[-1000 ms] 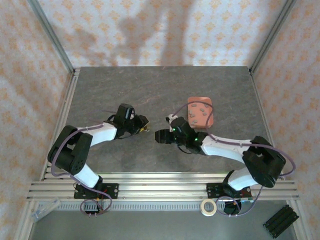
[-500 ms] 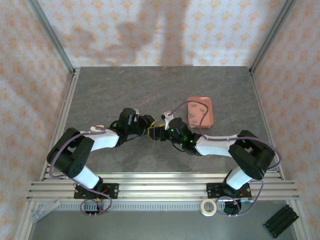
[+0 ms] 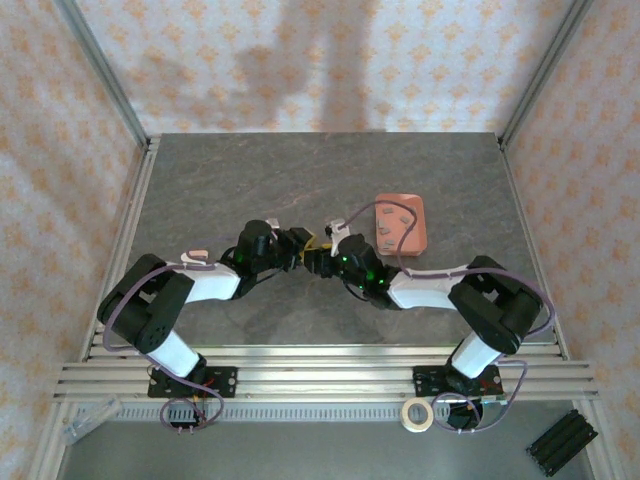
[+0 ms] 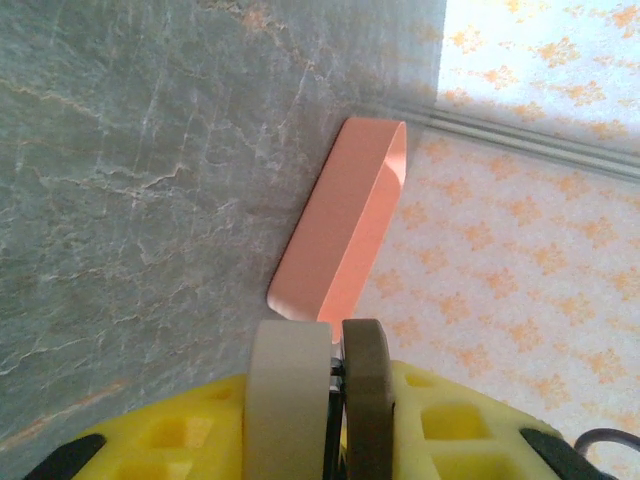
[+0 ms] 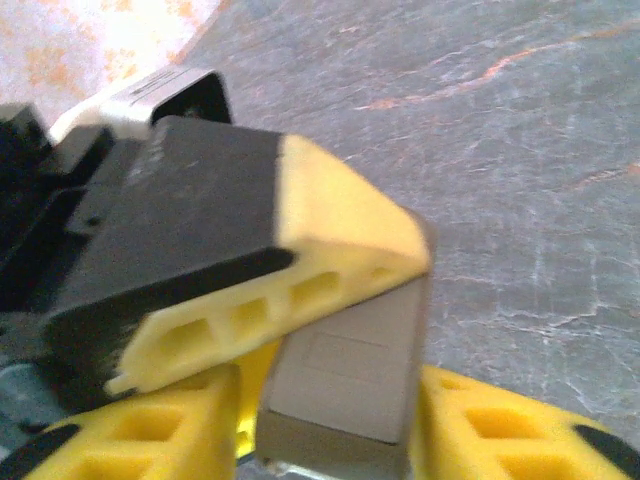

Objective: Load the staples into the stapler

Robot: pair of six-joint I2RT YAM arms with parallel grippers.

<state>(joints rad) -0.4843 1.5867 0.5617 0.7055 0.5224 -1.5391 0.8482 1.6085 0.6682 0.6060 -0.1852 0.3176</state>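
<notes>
Handover, seemingly — end effectors meet at bench (image 3: 250, 190) centre
The left end effector (image 3: 298, 251) is partly closed, the right end effector (image 3: 314, 262) partly open; next needs fine alignment.

Your left arm (image 3: 205, 283) and right arm (image 3: 435, 290) both fold inward from their bases. The left forearm runs toward 3 o'clock and the right toward 9 to 10 o'clock, so the wrists face each other mid-view. The left gripper (image 3: 297, 243) and right gripper (image 3: 317, 263) meet tip to tip, touching or nearly so. Your left fingers (image 4: 290, 395) are only partly closed. Your right fingers (image 5: 490, 428) are still partly open, with a left finger (image 5: 330, 230) lying across them at 11 o'clock.
</notes>
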